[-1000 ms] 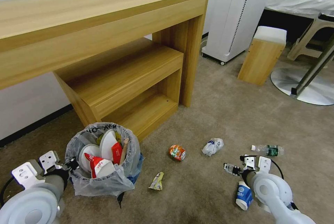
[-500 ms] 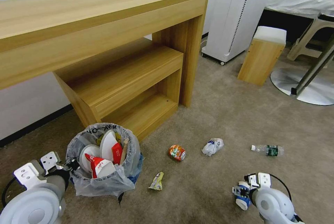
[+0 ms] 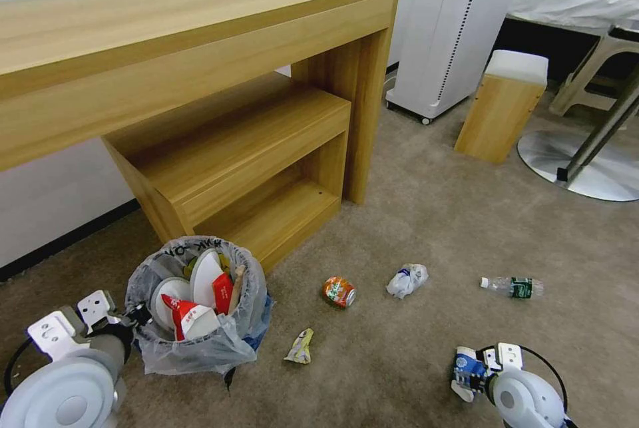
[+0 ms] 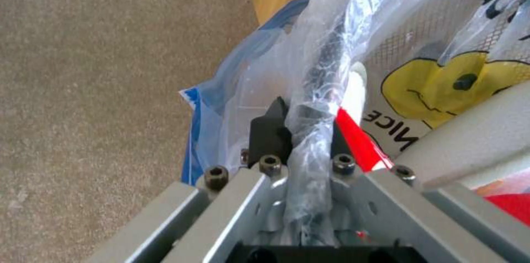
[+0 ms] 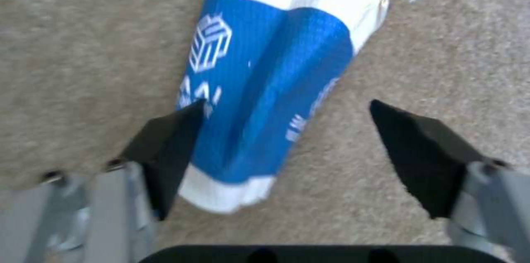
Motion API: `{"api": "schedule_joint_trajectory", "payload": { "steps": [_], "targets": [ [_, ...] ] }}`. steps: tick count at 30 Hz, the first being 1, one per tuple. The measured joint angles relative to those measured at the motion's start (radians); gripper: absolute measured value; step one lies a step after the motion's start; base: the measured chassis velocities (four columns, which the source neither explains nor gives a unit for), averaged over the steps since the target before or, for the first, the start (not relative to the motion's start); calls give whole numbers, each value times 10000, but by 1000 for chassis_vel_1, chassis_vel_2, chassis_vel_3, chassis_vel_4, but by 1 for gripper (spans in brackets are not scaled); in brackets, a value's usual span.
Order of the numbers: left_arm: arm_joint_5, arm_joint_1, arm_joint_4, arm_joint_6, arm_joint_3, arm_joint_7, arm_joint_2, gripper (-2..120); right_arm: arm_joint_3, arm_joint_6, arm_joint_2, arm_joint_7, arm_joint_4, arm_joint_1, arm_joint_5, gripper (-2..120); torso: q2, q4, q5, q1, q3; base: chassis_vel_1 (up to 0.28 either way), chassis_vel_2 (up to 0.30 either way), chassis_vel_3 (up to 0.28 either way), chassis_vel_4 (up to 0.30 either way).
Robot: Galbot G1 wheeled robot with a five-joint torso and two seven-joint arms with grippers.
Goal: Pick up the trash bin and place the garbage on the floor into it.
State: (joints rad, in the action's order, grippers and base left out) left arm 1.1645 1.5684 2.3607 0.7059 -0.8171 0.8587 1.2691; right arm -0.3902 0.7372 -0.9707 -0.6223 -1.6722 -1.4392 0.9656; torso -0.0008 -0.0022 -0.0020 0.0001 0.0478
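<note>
Left gripper (image 4: pixel 301 143) clamped tight on the bag rim of the trash bin (image 3: pixel 200 341), jaws closed on the crinkly plastic. Bin standing on the beige carpet (image 3: pixel 426 228) by the wooden shelf (image 3: pixel 239 148). Right gripper (image 5: pixel 284 147) low over the blue-white paper cup (image 5: pixel 265 89), jaws wide open either side. Cup lying flat on the carpet.

Between our left fingers (image 4: pixel 269 138) the trash bin (image 4: pixel 309 101) shows as crinkled bag only; its rim is buried in plastic, and the lettering beyond runs off the picture's edge. In the head view our right arm covers the lower part of the paper cup (image 3: pixel 469 369). Near our right fingers (image 5: pixel 171 138) the cup's print is too blurred to read.
</note>
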Motion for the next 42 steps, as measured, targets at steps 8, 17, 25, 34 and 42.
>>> {"api": "schedule_joint_trajectory", "payload": {
  "steps": [8,17,25,34,42],
  "targets": [
    [-115,-16,-81,-24,12,-64,33,1,-75,-5,-62,290,248,140,-423,44,0,0,0,0,0,0,0,0,0],
    [-193,-11,-93,-44,14,-92,38,1,5,-55,-113,521,391,180,-904,13,0,0,-2,0,0,0,0,0,0],
    [-304,11,-90,-51,82,-99,98,1,-1,-1344,-115,1250,24,32,-1740,0,0,0,6,0,1,0,0,0,0],
    [-343,82,100,-51,291,-8,128,1,-760,-2463,32,2127,-2890,-188,-1328,0,0,0,-1,0,0,0,0,0,0],
    [-249,327,342,-15,632,238,219,1,-978,-3823,409,4800,-4789,591,-1390,0,1,0,-3,1,0,0,0,0,0]
  ]
}}
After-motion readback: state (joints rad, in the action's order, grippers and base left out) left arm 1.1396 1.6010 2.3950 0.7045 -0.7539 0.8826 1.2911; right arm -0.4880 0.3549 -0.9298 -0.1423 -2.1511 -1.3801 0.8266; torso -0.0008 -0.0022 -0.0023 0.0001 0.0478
